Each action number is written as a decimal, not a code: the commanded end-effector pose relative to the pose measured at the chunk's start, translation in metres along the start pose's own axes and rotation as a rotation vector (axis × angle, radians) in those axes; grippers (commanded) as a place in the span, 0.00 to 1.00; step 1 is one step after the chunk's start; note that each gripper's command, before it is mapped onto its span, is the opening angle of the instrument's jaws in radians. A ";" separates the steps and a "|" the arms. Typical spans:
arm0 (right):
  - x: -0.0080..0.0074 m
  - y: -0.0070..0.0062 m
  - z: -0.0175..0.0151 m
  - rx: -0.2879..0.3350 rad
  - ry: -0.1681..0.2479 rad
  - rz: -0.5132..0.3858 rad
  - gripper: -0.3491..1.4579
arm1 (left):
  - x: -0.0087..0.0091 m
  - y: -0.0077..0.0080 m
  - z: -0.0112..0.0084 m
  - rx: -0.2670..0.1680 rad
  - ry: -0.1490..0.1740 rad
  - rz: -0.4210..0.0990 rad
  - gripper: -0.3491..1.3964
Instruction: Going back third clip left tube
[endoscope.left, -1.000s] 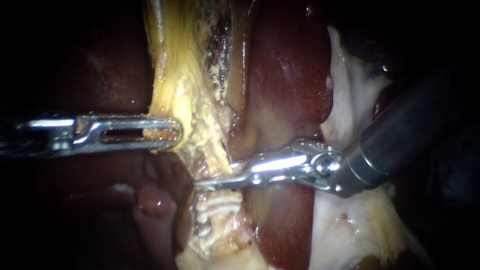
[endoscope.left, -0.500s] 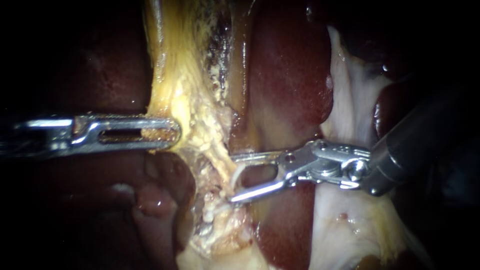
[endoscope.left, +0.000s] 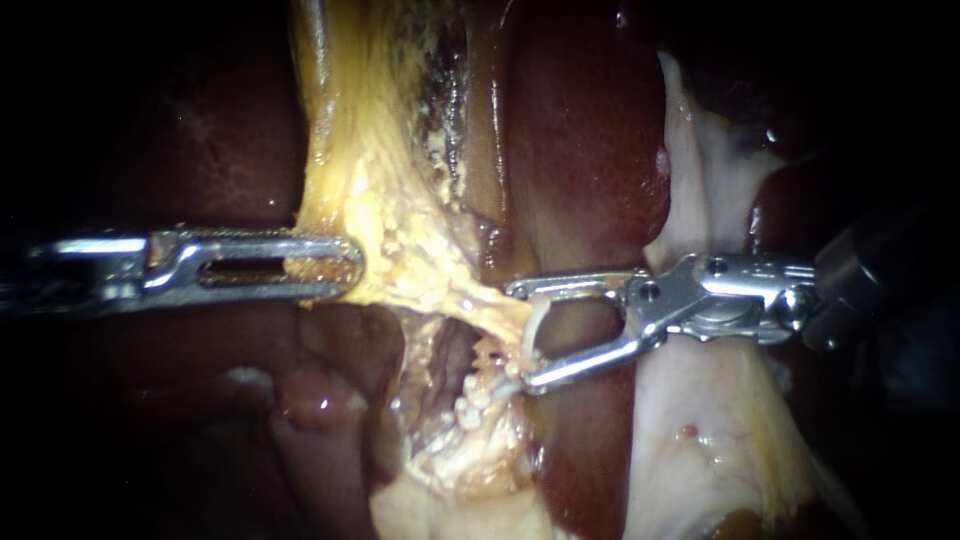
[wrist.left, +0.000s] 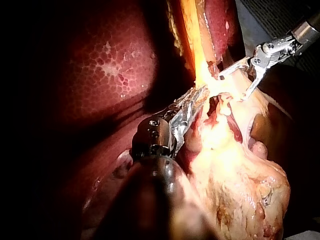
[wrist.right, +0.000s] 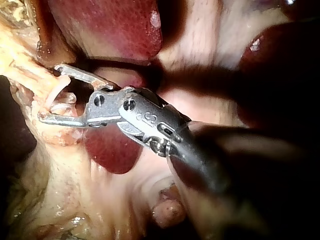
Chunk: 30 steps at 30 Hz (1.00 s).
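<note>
- The tube runs as a yellow, fatty band down the endoscope view, between the two instruments. It looks soft, wet and stringy, and would likely tear if dragged.
- The left instrument has its jaws closed on the tube's edge and pulls it taut sideways.
- The right instrument has its jaws wide apart just beside the tube and a white clip caught between their tips.
- The clip crosses that gap.
- The safest hold, I judge, is the thick fatty edge, not the thin web stretched toward the right jaws.
- A white beaded piece, likely a clip, sits on the tube just below those jaws.
- The liver lies close behind, and the clip could snag the right jaws.
</note>
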<state>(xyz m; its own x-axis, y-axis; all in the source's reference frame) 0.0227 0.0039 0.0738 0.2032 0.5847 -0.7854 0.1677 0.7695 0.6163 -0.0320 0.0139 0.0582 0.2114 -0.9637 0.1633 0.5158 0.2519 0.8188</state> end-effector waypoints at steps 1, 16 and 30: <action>0.0000 -0.0001 0.0001 0.001 0.000 0.001 0.52 | 0.0000 0.0000 0.0000 0.000 0.000 0.000 0.00; -0.0031 -0.0008 0.0059 0.016 -0.010 -0.027 0.52 | 0.0000 -0.0003 0.0001 -0.001 -0.001 -0.001 0.00; 0.0030 -0.0017 -0.0012 -0.018 0.038 -0.165 0.52 | 0.0000 -0.0002 0.0000 0.000 0.000 -0.001 0.00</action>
<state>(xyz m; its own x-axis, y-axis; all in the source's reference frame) 0.0215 0.0049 0.0698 0.1358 0.4515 -0.8819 0.1767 0.8648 0.4699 -0.0321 0.0139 0.0581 0.2105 -0.9639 0.1628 0.5168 0.2511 0.8184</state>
